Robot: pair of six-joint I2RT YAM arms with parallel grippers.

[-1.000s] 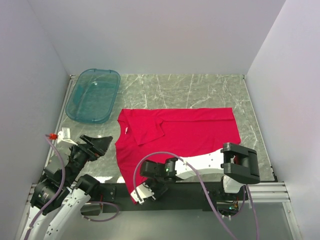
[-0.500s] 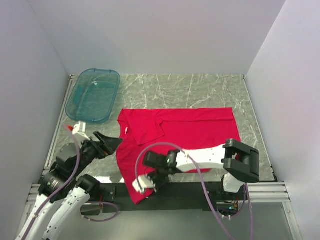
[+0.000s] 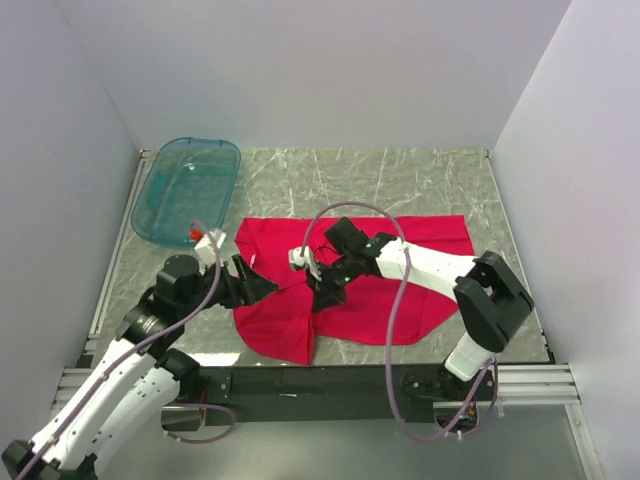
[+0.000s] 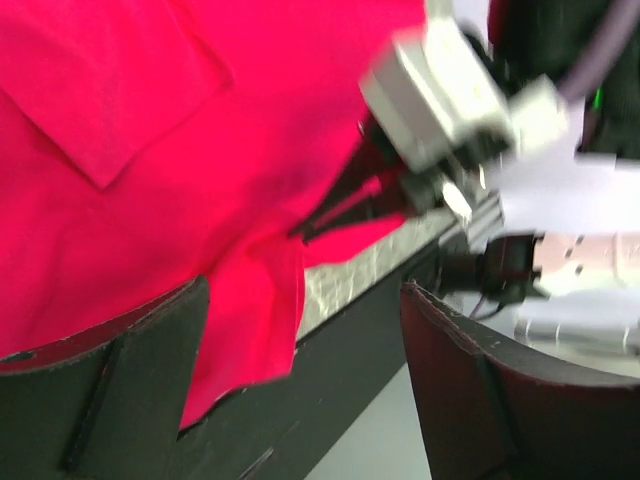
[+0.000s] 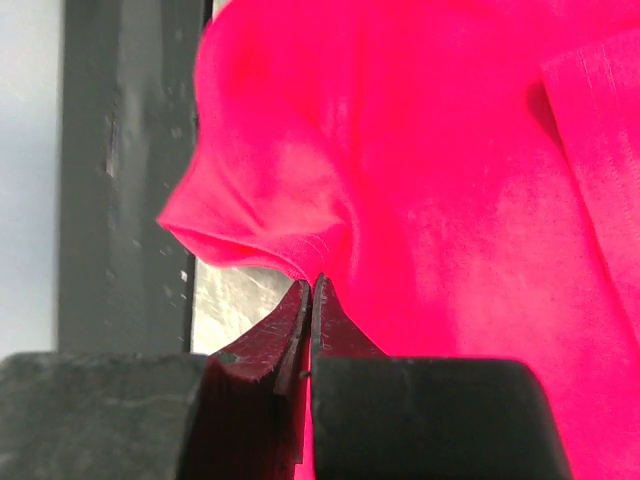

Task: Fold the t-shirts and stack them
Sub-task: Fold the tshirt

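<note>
The red t-shirt lies on the marble table, its near left part pulled up into a loose fold. My right gripper is shut on a pinch of that fabric and holds it above the table; in the right wrist view the jaws meet on a bunched hem. My left gripper is open and empty at the shirt's left edge. In the left wrist view its fingers stand wide apart over the shirt, and the right gripper shows pinching the cloth.
A translucent teal tub stands at the far left corner of the table. The black front rail runs along the near edge, with a corner of the shirt close to it. White walls close in three sides.
My right gripper has lifted the shirt's near hem from the front rail and carried it toward the middle. My left arm has swung right and down to the shirt's left edge.
</note>
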